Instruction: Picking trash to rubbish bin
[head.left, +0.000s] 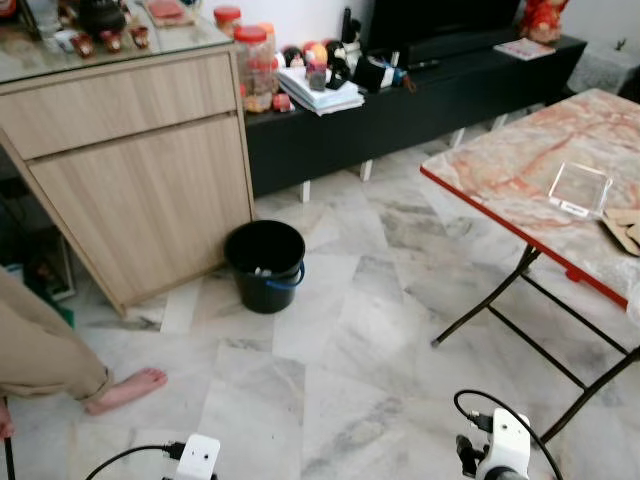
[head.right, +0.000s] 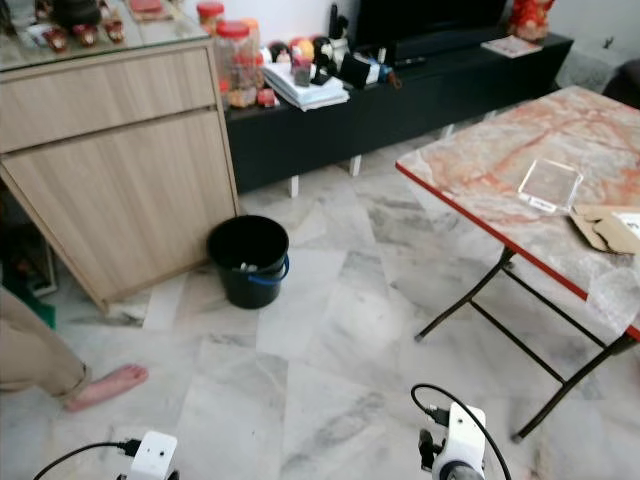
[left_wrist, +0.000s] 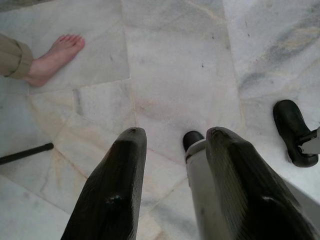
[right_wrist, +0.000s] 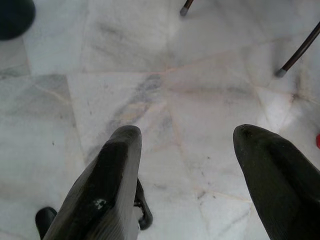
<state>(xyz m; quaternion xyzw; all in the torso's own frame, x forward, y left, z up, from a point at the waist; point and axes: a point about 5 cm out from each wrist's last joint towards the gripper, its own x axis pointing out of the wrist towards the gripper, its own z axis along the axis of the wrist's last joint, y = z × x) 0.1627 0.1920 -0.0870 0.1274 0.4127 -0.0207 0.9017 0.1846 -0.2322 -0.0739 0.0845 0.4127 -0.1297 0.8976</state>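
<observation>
Rubbish bin (head.left: 265, 264) stands at 11 o'clock beside the wooden cabinet (head.left: 140, 190); folding surface (head.left: 520, 170) at 2 o'clock. Both hands, left hand (left_wrist: 172, 192) and right hand (right_wrist: 192, 187), hang open over the floor (head.left: 340, 340).

White wrists (head.left: 505, 445); black cables (head.left: 480, 398)

I'm looking at a grey-veined marble floor (head.left: 340, 330) with a black bin (head.left: 265, 264) standing on it beside a wooden cabinet (head.left: 140, 180). A folding table (head.left: 520, 160) with a red-marbled top is carrying a clear plastic tray (head.left: 579, 188) and torn cardboard (head.right: 603, 230).
</observation>
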